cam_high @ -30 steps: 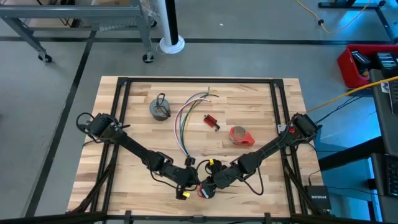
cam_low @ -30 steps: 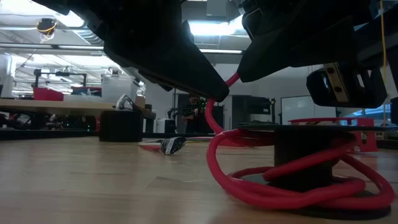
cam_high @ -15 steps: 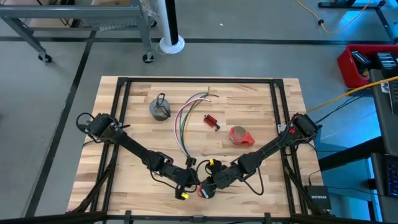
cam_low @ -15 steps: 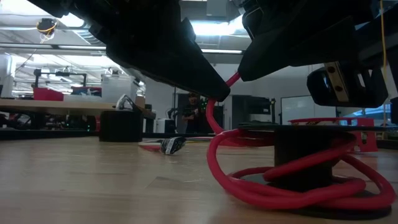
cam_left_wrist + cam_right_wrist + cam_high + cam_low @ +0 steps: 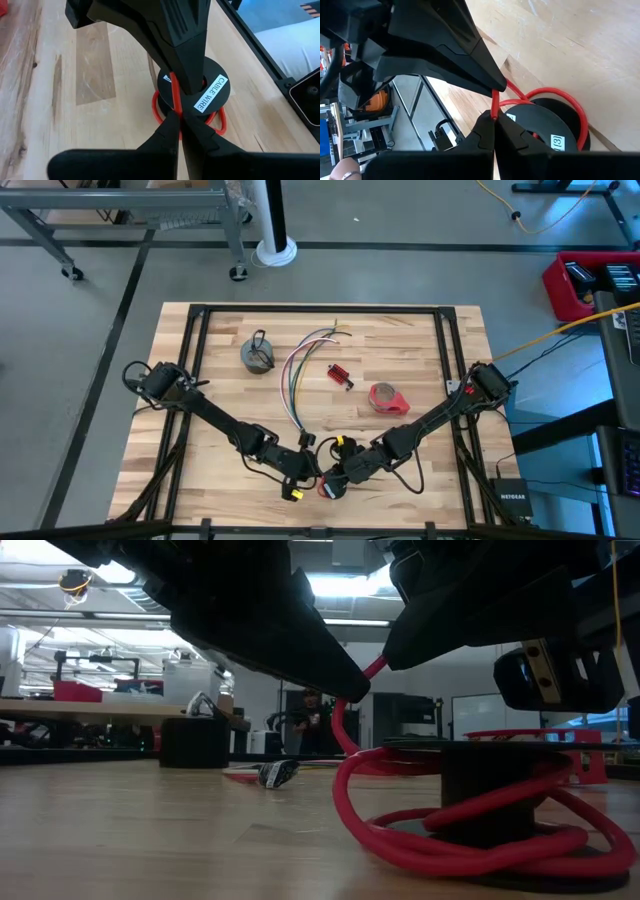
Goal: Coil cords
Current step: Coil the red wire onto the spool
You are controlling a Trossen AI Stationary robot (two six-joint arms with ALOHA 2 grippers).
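Where the two dark arms meet at the near edge of the wooden surface (image 5: 420, 380), both grippers pinch the same red cord (image 5: 345, 735). In the left wrist view the left gripper (image 5: 176, 125) has its fingers pressed together on the cord just above a black spool (image 5: 216, 85) that bears a white label reading "CABLE WIRE". In the right wrist view the right gripper (image 5: 493, 120) is likewise clamped tight on the cord, tip to tip with the other arm's fingers. The cord rises from the spool to the two grips, and its lower turns lie in loose red loops around the spool's base on the surface, as the low view shows. In the high view the grippers sit close together at the bottom middle of the surface, with the red of the cord showing just beneath them.

The other cords lie farther back. A long bundle of thin red, green, white and grey wires (image 5: 296, 375) curves across the middle of the surface. A small grey coil with a black loop (image 5: 257, 355) rests to its left, well apart from both arms. A small red block (image 5: 339, 375) lies just right of the bundle, and a red tape roll (image 5: 386, 397) sits farther right, near the right arm. Beyond the surface, the low view shows a person (image 5: 308, 720) far off in the room.
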